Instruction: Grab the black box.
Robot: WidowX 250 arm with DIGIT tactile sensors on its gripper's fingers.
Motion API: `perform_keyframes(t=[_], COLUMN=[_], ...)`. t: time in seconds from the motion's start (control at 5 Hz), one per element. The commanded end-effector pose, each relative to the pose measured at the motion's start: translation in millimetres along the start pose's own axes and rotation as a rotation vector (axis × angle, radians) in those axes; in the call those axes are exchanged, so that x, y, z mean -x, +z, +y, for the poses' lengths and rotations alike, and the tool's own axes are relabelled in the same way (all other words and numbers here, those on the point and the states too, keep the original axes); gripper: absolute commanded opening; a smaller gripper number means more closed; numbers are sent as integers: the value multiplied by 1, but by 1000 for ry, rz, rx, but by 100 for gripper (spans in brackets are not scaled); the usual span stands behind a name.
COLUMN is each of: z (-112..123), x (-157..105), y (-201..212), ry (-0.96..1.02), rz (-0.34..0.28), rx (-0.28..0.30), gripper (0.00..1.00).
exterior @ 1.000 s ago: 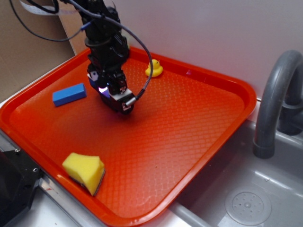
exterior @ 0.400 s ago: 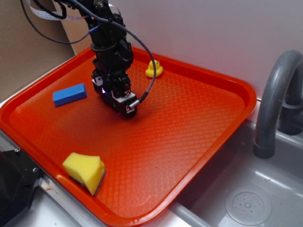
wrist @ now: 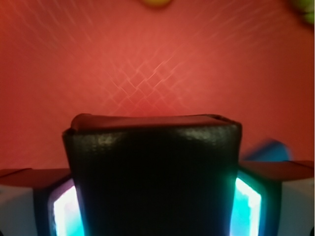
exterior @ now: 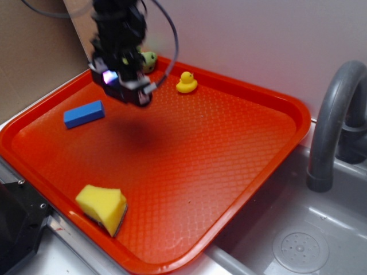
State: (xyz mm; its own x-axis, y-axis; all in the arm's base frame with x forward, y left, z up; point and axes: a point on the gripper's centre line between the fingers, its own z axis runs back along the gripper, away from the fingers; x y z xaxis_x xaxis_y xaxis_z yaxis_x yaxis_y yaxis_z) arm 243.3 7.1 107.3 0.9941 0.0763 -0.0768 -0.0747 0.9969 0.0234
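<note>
One black box [wrist: 152, 177] fills the lower middle of the wrist view, pressed between the two glowing fingers [wrist: 64, 211] of the gripper [exterior: 127, 91], which is closed on it and holds it clear above the tray [exterior: 229, 143]. From the outside view the box itself cannot be picked out against the dark gripper; only a soft shadow lies on the tray floor below it.

That tray is orange-red with a diamond-textured floor and a raised rim, set on a metal counter against a pale wall, with brown board at the back left. A grey sink [exterior: 298, 240] and curved faucet [exterior: 332, 126] sit to its right.

The outside view shows the blue block [exterior: 84, 114] near the left rim, the yellow sponge [exterior: 103, 207] by the front edge, the yellow duck [exterior: 186, 83] near the far rim, and a green toy [exterior: 148, 59] partly hidden behind the arm. In the wrist view the duck and green toy show only as blurred slivers at the top edge.

Most of the tray's middle and right side is bare floor.
</note>
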Motion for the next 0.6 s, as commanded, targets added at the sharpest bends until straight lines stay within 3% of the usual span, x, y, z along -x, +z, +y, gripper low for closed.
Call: perform_keyframes(t=[0.0, 0.2, 0.4], z=[0, 1, 3], x=[28, 41, 34], y=[110, 151, 148], ry=[58, 96, 103], rz=[-176, -251, -204], rx=[61, 79, 105], gripper=[0, 0, 0])
